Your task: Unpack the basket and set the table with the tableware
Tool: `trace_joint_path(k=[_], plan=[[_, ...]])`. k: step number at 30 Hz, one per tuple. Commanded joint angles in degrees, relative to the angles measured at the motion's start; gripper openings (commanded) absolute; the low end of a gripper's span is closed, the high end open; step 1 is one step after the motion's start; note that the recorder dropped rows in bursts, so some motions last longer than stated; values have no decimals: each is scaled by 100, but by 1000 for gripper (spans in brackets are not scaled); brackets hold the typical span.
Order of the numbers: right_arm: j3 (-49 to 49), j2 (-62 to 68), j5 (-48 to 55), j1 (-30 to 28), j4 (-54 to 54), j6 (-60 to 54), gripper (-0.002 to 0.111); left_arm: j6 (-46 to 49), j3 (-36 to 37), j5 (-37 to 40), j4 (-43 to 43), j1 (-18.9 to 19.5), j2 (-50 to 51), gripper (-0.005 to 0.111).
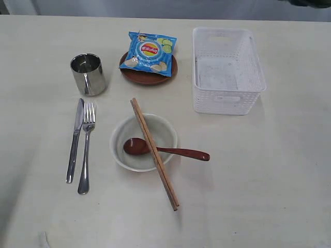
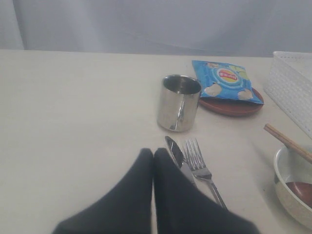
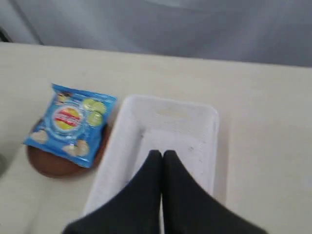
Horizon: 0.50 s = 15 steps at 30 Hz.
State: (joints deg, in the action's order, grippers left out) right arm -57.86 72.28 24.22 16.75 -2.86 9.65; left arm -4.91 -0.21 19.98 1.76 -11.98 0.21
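Observation:
The white basket (image 1: 227,70) stands at the back right of the table (image 1: 269,170) with nothing in it. A steel cup (image 1: 88,74) stands at the back left, with the knife (image 1: 75,139) and fork (image 1: 86,147) side by side in front of it. The cream bowl (image 1: 120,150) holds the wooden spoon (image 1: 165,150), and the chopsticks (image 1: 154,152) lie across its rim. The dark-brown plate (image 1: 147,76) carries the blue chip bag (image 1: 150,52). My left gripper (image 2: 153,152) is shut and empty well above the table. My right gripper (image 3: 162,154) is shut and empty above the basket (image 3: 168,129).
A dark part of the right arm shows at the top right edge of the exterior view. A grey wall or curtain runs behind the table's far edge.

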Motion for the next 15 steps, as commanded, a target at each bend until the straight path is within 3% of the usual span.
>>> trace_joint_path(k=[1, 15], plan=[[286, -891, -134, 370, 197, -41, 0, 17, 21, -12, -5, -26, -21, 0], [286, -2514, -161, 566, 197, 0, 0, 17, 21, -12, -5, -26, -21, 0]])
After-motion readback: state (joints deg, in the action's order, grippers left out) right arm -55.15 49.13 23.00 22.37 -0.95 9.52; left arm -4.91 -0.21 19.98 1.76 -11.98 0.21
